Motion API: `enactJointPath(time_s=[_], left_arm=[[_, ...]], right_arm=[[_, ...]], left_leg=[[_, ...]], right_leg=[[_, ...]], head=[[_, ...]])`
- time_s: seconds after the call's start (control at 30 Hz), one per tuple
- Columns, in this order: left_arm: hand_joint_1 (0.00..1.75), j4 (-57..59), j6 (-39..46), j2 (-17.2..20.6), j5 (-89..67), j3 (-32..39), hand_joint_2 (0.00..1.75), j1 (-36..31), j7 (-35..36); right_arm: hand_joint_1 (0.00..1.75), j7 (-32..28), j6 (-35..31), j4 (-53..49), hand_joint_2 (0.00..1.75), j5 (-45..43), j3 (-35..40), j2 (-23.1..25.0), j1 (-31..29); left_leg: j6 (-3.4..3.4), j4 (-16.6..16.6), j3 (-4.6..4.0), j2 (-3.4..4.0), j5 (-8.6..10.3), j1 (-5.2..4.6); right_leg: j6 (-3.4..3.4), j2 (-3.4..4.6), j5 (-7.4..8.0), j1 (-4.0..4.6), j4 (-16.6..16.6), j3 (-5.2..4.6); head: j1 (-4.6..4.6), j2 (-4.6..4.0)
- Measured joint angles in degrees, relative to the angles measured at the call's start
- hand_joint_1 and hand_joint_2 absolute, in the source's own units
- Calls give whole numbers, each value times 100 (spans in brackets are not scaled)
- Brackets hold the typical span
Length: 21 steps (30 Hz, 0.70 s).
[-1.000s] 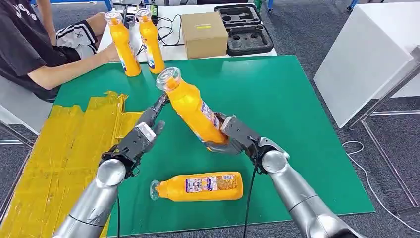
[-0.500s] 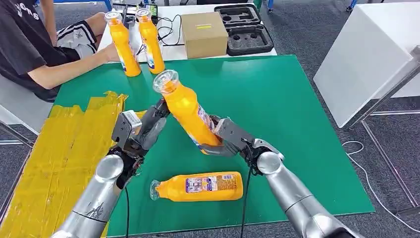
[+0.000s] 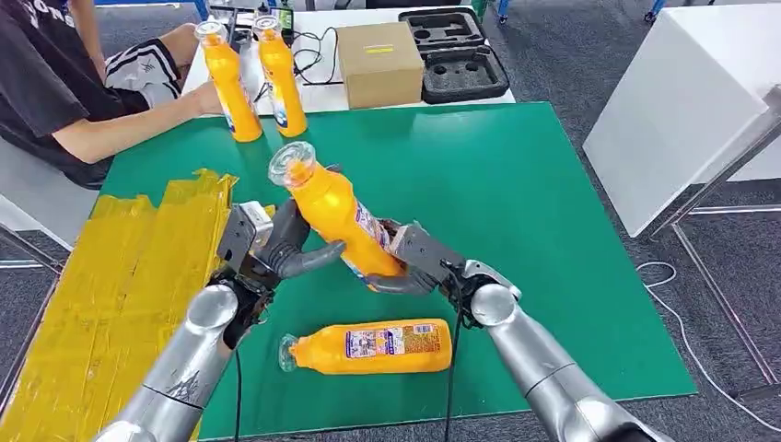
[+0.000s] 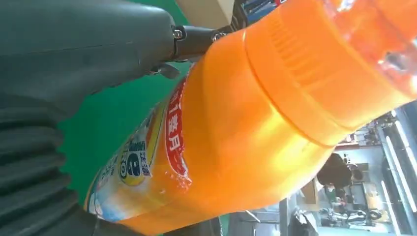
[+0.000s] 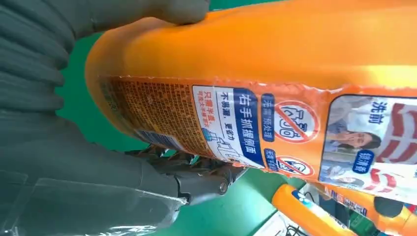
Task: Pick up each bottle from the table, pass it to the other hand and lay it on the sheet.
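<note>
An orange bottle (image 3: 336,216) with a clear cap hangs tilted over the green mat (image 3: 516,203), cap toward the far left. My right hand (image 3: 414,258) grips its base. My left hand (image 3: 276,244) is open around its middle, thumb across the front and fingers behind. The left wrist view has the bottle (image 4: 236,123) pressed close under the thumb (image 4: 88,44). Its label (image 5: 275,123) fills the right wrist view. A second bottle (image 3: 378,345) lies on its side on the mat near me. Two more bottles (image 3: 230,83) (image 3: 281,78) stand upright at the mat's far left. The yellow sheet (image 3: 110,276) lies to the left.
A person (image 3: 55,83) sits at the far left, one hand by the upright bottles. A cardboard box (image 3: 378,63) and a black foam tray (image 3: 456,55) sit on the white table behind the mat. A white block (image 3: 681,101) stands to the right.
My right hand has carried the bottle left and lower. My left hand has turned toward it and reached, still open, around its middle.
</note>
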Motion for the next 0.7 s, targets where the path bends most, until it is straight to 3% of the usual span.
enactJointPath(time_s=[0.33, 0.37, 0.4, 0.43, 0.7], left_arm=[[0, 319, 199, -52, 197, -55, 175, -47, -87], [59, 343, 199, -61, 234, -55, 175, -50, -87], [164, 361, 208, -68, 247, -55, 175, -51, -87], [175, 378, 212, -79, 258, -55, 175, -52, -87], [175, 446, 315, -94, 453, -55, 175, -55, -85]], right_arm=[[175, -83, -31, 177, 175, 17, 81, 48, -40], [175, -87, -28, 195, 175, 13, 87, 50, -43], [175, -90, -28, 214, 175, 13, 92, 52, -47], [175, -90, -28, 230, 175, 13, 98, 55, -51], [175, -120, -61, 330, 175, -13, 120, 79, -81]], left_leg=[[0, 0, 0, 1, 0, 0], [0, 0, 0, 0, 0, 0], [0, 0, 0, 0, 0, 0], [0, 0, 0, 0, 0, 0], [0, 0, 0, 0, 0, 0]], right_leg=[[0, 0, 0, 0, 0, 0], [0, 0, 0, 0, 0, 0], [0, 0, 0, 0, 0, 0], [0, 0, 0, 0, 0, 0], [0, 0, 0, 0, 1, 0]], head=[[0, 0], [0, 0], [0, 0], [0, 0], [0, 0]])
